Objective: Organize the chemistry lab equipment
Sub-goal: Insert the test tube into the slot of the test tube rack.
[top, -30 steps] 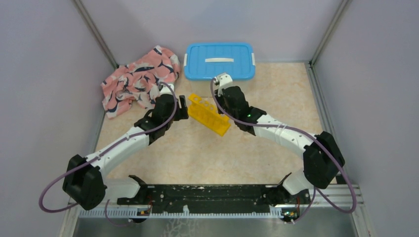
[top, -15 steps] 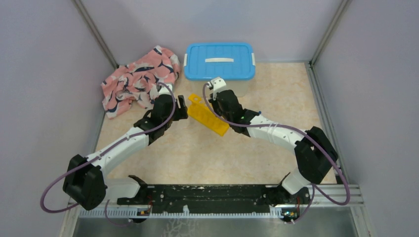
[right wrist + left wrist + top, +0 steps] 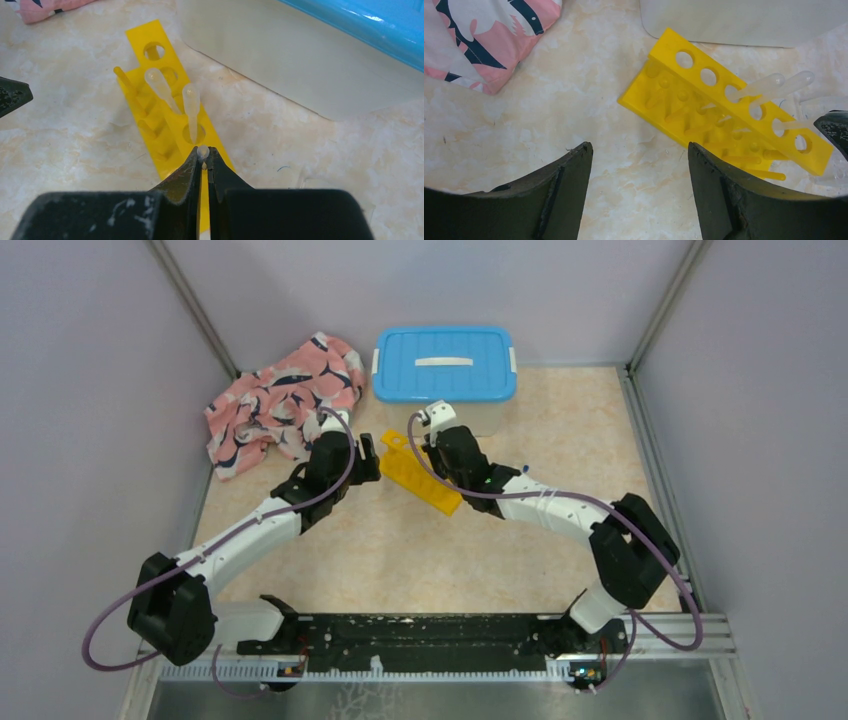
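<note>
The long yellow holed rack (image 3: pixel 420 476) lies slantwise in front of the bin. Two thin clear tubes (image 3: pixel 160 86) (image 3: pixel 191 102) stand in its holes and also show in the left wrist view (image 3: pixel 758 86). My right gripper (image 3: pixel 203 151) is shut on a third clear tube (image 3: pixel 791 124), whose rounded end pokes out between the fingertips right above the rack (image 3: pixel 165 131). My left gripper (image 3: pixel 639 147) is open and holds nothing. It hangs over bare table just off the rack's (image 3: pixel 704 112) near left side. In the top view the left gripper (image 3: pixel 372 462) and the right gripper (image 3: pixel 446 464) flank the rack.
The white bin with the blue lid (image 3: pixel 445 362) stands close behind the rack, its pale wall (image 3: pixel 300 60) just beyond the tubes. The pink whale-patterned cloth (image 3: pixel 280 400) lies crumpled at the back left. Grey walls enclose the table on three sides.
My right arm has come down a little, keeping its shut gripper over the rack. The rack has not moved. The left arm has not moved.
</note>
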Motion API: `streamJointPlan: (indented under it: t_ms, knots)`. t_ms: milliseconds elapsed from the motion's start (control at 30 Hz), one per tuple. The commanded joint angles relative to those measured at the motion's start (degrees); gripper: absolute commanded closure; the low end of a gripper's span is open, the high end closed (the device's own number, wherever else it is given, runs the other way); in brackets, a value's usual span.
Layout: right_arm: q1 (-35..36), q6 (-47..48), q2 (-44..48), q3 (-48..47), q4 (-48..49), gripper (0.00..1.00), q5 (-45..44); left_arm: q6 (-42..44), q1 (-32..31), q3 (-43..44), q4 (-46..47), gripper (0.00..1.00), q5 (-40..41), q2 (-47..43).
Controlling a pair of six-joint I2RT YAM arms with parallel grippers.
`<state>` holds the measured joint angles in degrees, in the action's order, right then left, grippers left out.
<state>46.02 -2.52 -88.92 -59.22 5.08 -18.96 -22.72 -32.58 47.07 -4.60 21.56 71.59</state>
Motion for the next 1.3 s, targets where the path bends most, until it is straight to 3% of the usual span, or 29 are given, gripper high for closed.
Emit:
streamJointPlan:
  t_ms: [0,1100,1267]
  knots:
    - [0.91,0.68,-0.93,0.24,3.24,0.99,-0.73,-0.4,0.49,-0.44,1.82,0.25,-0.73,0.21]
    - [0.91,0.74,-2.01,-0.52,3.36,1.0,-0.84,-0.48,0.91,-0.44,2.09,0.25,-1.3,0.55]
    - [0.91,0.34,-1.57,-0.25,3.55,0.81,-0.97,-0.57,0.86,-0.48,2.11,0.25,-1.33,0.65]
